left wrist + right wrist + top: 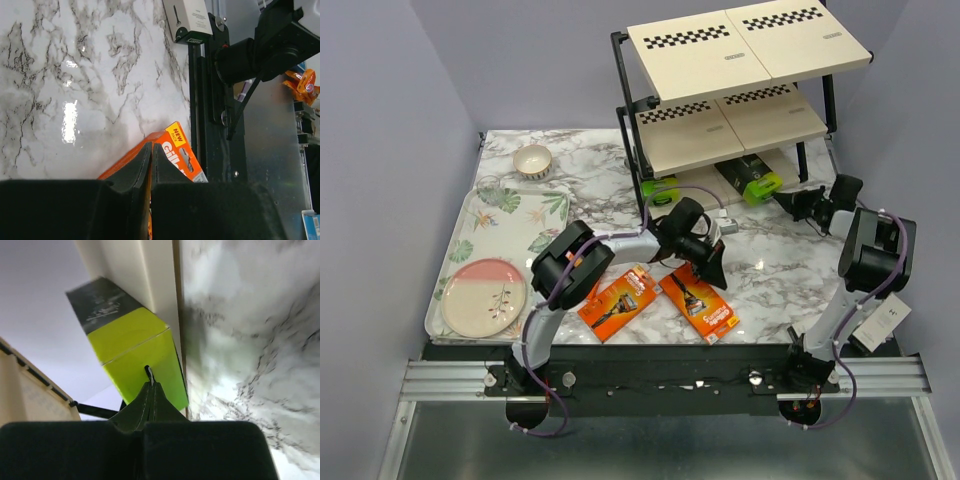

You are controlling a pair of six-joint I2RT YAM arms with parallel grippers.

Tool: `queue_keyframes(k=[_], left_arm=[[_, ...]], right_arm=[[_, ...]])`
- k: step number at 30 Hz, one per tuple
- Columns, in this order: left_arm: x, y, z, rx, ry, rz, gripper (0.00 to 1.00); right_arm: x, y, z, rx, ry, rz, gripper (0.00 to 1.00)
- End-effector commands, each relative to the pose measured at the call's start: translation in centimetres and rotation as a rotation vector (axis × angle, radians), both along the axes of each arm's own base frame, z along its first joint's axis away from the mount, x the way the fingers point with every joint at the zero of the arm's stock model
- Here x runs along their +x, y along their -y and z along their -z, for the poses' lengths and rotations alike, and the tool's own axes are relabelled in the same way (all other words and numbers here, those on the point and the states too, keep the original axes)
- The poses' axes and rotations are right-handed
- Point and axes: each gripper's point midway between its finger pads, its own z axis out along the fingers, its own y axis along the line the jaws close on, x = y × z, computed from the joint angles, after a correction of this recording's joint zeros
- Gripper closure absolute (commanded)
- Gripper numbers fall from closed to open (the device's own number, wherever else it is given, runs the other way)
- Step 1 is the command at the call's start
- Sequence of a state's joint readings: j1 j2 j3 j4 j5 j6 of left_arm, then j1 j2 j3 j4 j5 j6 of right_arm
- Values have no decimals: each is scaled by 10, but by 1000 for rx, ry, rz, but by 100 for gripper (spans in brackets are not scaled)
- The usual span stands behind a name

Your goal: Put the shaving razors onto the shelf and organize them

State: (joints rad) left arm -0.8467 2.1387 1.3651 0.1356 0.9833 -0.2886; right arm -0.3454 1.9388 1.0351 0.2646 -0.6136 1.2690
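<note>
This is a robotics lab test cell, not a home or a shop. Plain lavender-grey walls (390, 120) box in a marble-patterned counter (780, 275) on the left, back and right of the top view, like a booth. Along the bottom edge, bare aluminium rails (450, 378) carry two robot arms, the left arm (570, 265) and the right arm (875, 250), with purple cables (537, 434) looping loose beneath. The shelf (760, 120) at upper right bears black-and-white checkerboard strips (686, 37) (a printed test pattern, not decoration). A floral tray (535, 215), a pink plate (485, 297) and a small bowl (533, 161) at the left look like laid-out props.
</note>
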Motion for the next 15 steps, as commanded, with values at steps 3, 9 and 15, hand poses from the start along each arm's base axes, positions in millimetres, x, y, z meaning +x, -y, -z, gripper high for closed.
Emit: queue_keyframes(k=[3, 9, 15], left_arm=[[-10, -11, -24, 9, 61, 20, 89], [-18, -22, -23, 55, 96, 39, 89], [5, -28, 0, 203, 235, -54, 91]], right_arm=[[18, -29, 1, 32, -66, 11, 99], [51, -12, 3, 41, -50, 51, 99], [44, 20, 11, 53, -44, 112, 99]])
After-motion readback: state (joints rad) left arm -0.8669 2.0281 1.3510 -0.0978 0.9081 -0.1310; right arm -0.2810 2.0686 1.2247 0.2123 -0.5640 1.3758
